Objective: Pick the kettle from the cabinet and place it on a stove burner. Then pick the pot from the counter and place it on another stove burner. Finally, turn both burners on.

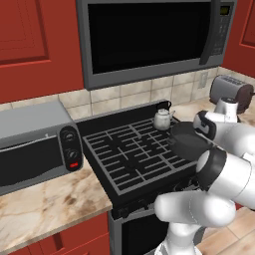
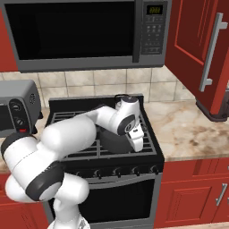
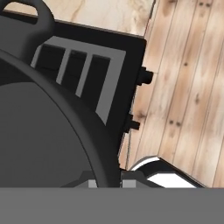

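Fingers closed on the rim of the pot [image 3: 48,131]: in the hand view the two dark tips sit at the bottom edge with the pot's thin wall pinched between them, the gripper [image 3: 108,181] nearly shut. Pot is wide, shallow, dark grey-black; one loop side handle [image 3: 37,15] shows at the upper left of that view. Beyond the rim, grey grate bars of the stove [image 3: 109,78], two front knobs at its black edge, then pale wood floor [image 3: 192,87] below. From the left base view the pot [image 1: 188,139] sits over the right front part of the stove top, the white wrist just beside it; whether it rests on the grate or is just above it, cannot tell. From the right base view the pot [image 2: 112,139] shows dark under the forearm at the right front burner, hand angled down beside its rim. Kettle [image 1: 162,118], small and silvery with black arched handle, stands upright on the right rear burner, behind the pot and apart from it. Counter [image 2: 192,129] runs right of the stove; toaster oven [image 1: 35,142] to its left; microwave [image 2: 85,31] overhead.
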